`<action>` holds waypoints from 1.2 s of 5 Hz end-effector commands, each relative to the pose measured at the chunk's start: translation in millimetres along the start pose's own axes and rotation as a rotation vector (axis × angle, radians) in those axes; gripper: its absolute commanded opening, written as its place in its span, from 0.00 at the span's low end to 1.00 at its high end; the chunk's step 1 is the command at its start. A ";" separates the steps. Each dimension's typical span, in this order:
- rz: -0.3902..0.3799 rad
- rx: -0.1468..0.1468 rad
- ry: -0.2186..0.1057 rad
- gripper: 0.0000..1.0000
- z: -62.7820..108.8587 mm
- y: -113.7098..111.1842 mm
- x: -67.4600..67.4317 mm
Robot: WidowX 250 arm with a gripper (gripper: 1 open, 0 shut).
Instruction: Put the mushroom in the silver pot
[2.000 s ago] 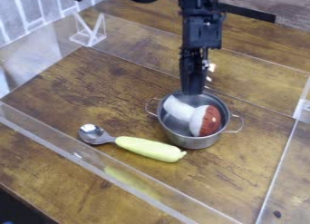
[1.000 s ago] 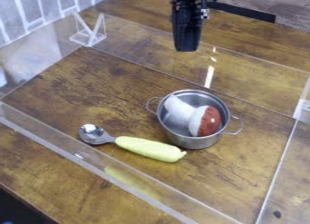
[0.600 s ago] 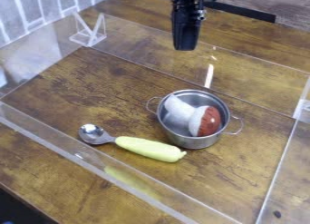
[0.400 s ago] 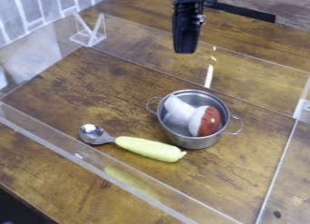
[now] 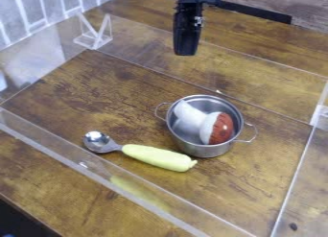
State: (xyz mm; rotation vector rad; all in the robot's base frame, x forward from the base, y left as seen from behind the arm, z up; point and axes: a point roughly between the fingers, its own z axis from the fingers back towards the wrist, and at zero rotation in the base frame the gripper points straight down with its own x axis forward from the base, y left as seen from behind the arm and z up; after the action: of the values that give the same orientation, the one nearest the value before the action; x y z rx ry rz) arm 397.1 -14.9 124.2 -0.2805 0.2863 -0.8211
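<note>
The mushroom [image 5: 208, 120] lies inside the silver pot [image 5: 175, 129], cream stem toward the left, reddish-brown cap toward the right. The pot stands on the wooden table right of centre. My gripper [image 5: 187, 51] hangs well above and behind the pot, pointing down, its dark fingers together and nothing between them.
A metal spoon [image 5: 98, 141] with a yellow-green handle lies in front of the pot to the left. Clear acrylic walls [image 5: 52, 49] border the table, with a clear bracket [image 5: 92, 32] at the back left.
Two seconds ago the gripper was down at the pot over the mushroom; it has since lifted away empty and now shifted slightly left. The mushroom stays in the pot.
</note>
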 end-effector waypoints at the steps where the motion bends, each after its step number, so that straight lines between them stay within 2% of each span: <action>1: -0.070 0.090 -0.019 1.00 20.4 -8.7 -0.5; 2: -0.187 0.136 0.029 1.00 13.0 -9.4 4.9; 3: -0.267 0.164 0.050 1.00 5.3 -2.4 11.8; 5: -0.351 0.212 0.061 1.00 -9.5 -1.5 19.5; 6: -0.321 0.213 0.045 1.00 -13.5 -1.8 24.9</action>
State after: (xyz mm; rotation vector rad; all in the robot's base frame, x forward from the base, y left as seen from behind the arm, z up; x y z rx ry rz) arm 405.8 -31.4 80.5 -0.1468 0.2637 -1.1499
